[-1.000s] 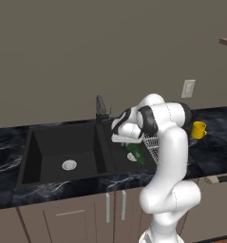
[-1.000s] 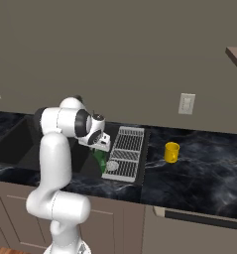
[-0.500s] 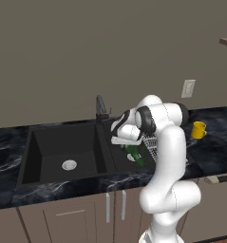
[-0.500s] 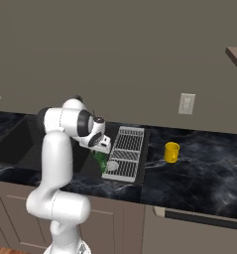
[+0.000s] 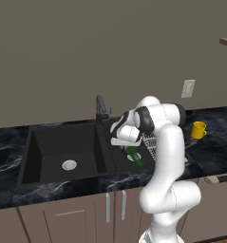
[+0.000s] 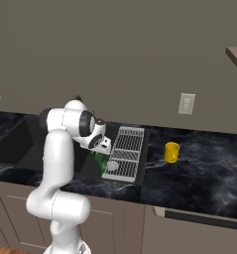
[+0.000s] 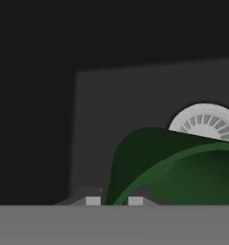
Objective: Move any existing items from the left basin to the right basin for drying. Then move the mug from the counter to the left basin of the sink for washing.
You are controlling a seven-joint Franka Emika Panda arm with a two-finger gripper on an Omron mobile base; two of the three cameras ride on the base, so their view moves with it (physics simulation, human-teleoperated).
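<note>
My gripper [image 5: 127, 147] is shut on the dark-green bottle [image 5: 134, 156], which hangs tilted just above the right basin [image 5: 120, 160], close to its silver drain [image 7: 207, 119]. In the right base view the bottle [image 6: 99, 159] sits below the gripper [image 6: 102, 151], beside the wire rack [image 6: 126, 151]. Through the hand view the bottle [image 7: 173, 172] bulges up right of the fingertips [image 7: 92, 200]. The left basin [image 5: 48, 147] holds nothing but its round drain [image 5: 69, 164]. The yellow mug [image 5: 198, 129] stands upright on the counter [image 5: 214, 142] to the right of the sink.
A dark slim faucet [image 5: 101, 108] rises behind the divider between the basins. The wire rack [image 5: 151, 142] covers the right part of the right basin. A wall socket [image 5: 188, 88] sits above the counter. Wooden cabinet doors [image 5: 81, 216] run below the sink.
The hand with the bottle has sunk very slightly toward the right basin; nothing else has moved.
</note>
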